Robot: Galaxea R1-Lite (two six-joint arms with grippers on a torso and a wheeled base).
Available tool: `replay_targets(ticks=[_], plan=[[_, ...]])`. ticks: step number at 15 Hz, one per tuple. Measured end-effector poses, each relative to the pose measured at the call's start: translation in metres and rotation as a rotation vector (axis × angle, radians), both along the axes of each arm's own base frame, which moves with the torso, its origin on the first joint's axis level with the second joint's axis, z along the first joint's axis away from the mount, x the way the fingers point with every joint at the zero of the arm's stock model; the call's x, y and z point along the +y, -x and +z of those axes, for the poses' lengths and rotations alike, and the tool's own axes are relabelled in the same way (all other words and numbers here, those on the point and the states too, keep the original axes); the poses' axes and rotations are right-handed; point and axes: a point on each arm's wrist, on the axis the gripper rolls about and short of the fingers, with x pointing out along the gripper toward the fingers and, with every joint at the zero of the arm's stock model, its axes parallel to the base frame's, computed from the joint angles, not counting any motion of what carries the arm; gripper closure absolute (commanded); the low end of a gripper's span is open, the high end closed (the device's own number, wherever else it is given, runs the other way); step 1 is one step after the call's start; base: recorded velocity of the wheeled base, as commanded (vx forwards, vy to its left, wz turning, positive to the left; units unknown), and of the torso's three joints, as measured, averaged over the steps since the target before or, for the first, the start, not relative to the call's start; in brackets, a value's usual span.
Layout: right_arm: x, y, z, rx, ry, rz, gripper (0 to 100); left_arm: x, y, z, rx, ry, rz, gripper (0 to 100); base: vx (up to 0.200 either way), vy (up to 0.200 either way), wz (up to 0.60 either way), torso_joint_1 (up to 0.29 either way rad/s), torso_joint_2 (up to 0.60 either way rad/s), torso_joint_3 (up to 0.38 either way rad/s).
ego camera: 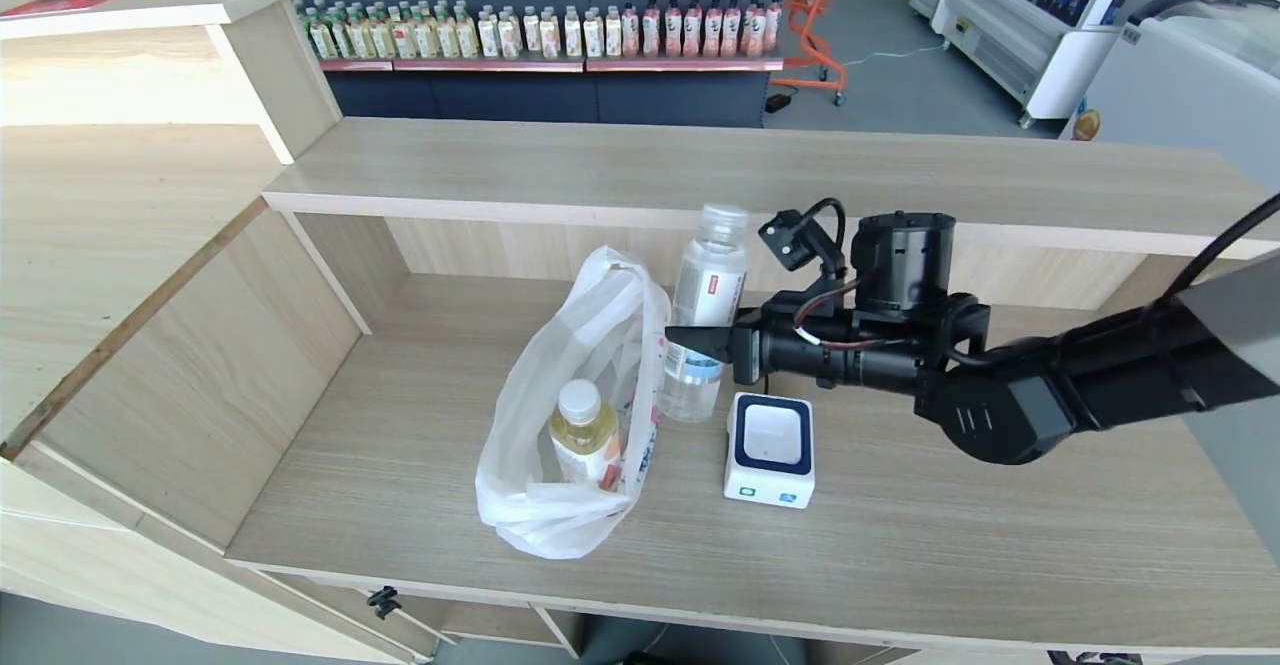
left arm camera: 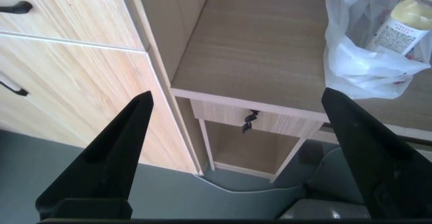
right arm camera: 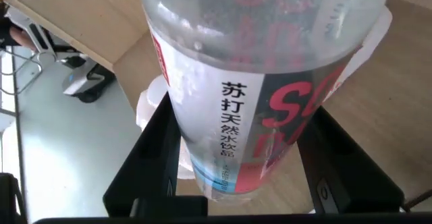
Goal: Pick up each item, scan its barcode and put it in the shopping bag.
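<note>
My right gripper (ego camera: 700,340) is shut on a clear water bottle (ego camera: 705,310) with a white and red label, held upright just above the counter between the shopping bag and the scanner. In the right wrist view the bottle (right arm camera: 260,82) sits between the two black fingers (right arm camera: 145,170). The white plastic shopping bag (ego camera: 570,405) stands open on the counter with a yellow tea bottle (ego camera: 583,435) inside. The white and blue barcode scanner (ego camera: 770,448) lies just right of the bag. My left gripper (left arm camera: 243,156) hangs open above the counter's front edge, near the bag (left arm camera: 368,45).
The wooden counter (ego camera: 900,535) has a raised back ledge (ego camera: 760,170) and a side wall (ego camera: 190,365) on the left. Drawers with black handles (left arm camera: 15,8) sit below. Store shelves with drink bottles (ego camera: 540,33) stand beyond.
</note>
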Motion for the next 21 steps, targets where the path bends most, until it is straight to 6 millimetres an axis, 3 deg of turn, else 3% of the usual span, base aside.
replay_targets(ticks=[7, 13, 17, 18, 21], plan=[[0.042, -0.055, -0.042, -0.177, 0.083, -0.011, 100, 0.000, 0.000, 0.000, 0.000, 0.000, 0.000, 0, 0.000, 0.000, 0.00, 0.000, 0.00, 0.000], [0.082, -0.075, -0.061, -0.312, 0.060, 0.031, 100, 0.000, 0.000, 0.000, 0.000, 0.000, 0.000, 0, 0.000, 0.000, 0.00, 0.000, 0.00, 0.000], [0.085, -0.081, -0.095, -0.388, 0.088, 0.031, 100, 0.000, 0.000, 0.000, 0.000, 0.000, 0.000, 0, 0.000, 0.000, 0.00, 0.000, 0.00, 0.000], [0.085, -0.080, -0.103, -0.392, 0.095, 0.032, 0, 0.000, 0.000, 0.000, 0.000, 0.000, 0.000, 0, 0.000, 0.000, 0.00, 0.000, 0.00, 0.000], [0.079, -0.082, -0.121, -0.402, 0.121, 0.025, 0, 0.000, 0.000, 0.000, 0.000, 0.000, 0.000, 0, 0.000, 0.000, 0.00, 0.000, 0.00, 0.000]])
